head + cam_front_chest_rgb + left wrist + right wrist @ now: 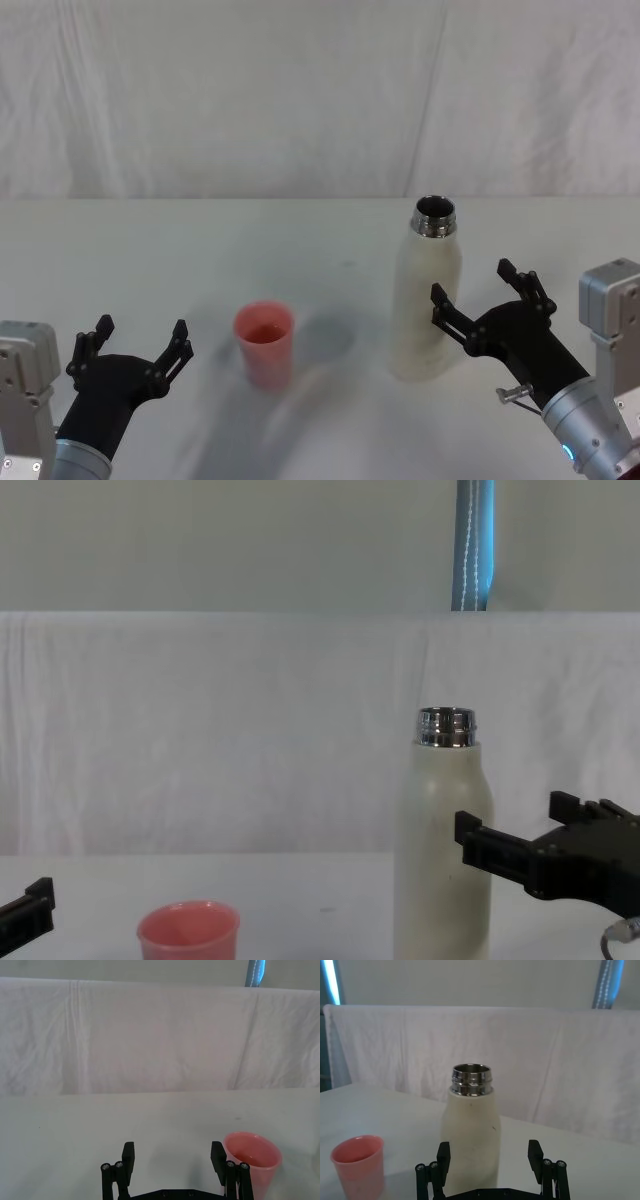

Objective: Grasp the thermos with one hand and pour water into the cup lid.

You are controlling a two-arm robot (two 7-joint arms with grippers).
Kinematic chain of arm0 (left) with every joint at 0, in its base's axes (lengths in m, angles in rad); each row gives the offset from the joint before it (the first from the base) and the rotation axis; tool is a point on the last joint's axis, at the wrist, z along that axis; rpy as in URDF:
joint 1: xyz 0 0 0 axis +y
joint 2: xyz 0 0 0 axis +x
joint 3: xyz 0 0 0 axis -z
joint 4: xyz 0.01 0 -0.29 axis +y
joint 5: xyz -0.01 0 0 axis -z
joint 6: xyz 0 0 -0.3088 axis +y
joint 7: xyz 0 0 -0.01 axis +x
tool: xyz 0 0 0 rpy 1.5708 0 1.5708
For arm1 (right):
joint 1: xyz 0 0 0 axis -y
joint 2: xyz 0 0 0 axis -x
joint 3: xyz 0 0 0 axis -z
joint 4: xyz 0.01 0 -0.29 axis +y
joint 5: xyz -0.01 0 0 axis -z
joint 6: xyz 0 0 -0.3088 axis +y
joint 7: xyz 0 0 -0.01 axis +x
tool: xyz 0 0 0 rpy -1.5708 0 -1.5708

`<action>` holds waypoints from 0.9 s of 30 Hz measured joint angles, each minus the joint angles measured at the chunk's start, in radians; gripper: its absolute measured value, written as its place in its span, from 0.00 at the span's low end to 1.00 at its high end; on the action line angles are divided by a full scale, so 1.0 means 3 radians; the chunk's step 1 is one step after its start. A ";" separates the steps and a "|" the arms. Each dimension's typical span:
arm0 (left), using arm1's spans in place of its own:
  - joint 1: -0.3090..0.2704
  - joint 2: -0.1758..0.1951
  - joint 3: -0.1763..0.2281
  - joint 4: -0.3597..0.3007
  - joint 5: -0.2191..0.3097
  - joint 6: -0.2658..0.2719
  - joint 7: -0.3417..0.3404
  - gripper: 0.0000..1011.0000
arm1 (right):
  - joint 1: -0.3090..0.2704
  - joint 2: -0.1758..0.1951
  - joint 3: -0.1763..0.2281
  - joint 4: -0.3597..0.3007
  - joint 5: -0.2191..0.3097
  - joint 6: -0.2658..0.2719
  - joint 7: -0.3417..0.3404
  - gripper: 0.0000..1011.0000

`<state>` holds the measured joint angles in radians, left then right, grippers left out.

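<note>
- The thermos (426, 298) stands upright on the white table (200, 260), right of centre, cap off, its steel neck (435, 215) open; what it holds cannot be seen.
- The pink cup lid (265, 343) stands upright to its left, well apart, with a little liquid seemingly at its bottom.
- The right gripper (482, 294) sits just beside the thermos, fingers spread, not closed on it.
- The left gripper (142, 340) rests near the cup lid, fingers spread, holding nothing.
- A white cloth backdrop (320, 100) hangs behind the table.
</note>
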<state>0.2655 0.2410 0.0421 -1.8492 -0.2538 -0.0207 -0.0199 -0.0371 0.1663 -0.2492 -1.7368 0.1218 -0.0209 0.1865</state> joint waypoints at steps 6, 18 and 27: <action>0.0000 -0.0001 0.0000 0.0000 0.0000 -0.0001 0.0000 0.99 | 0.0107 0.0046 -0.0006 0.0049 0.0042 0.0037 0.0127 0.99; 0.0000 0.0000 0.0000 0.0000 0.0000 0.0000 0.0000 0.99 | 0.0137 0.0040 -0.0033 0.0119 0.0091 0.0032 0.0146 0.99; 0.0000 0.0000 0.0000 0.0000 0.0000 0.0000 0.0000 0.99 | 0.0125 0.0037 -0.0030 0.0117 0.0091 0.0025 0.0139 0.99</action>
<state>0.2655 0.2409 0.0421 -1.8491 -0.2539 -0.0207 -0.0199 0.0003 0.1773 -0.2583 -1.7018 0.1490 -0.0133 0.2283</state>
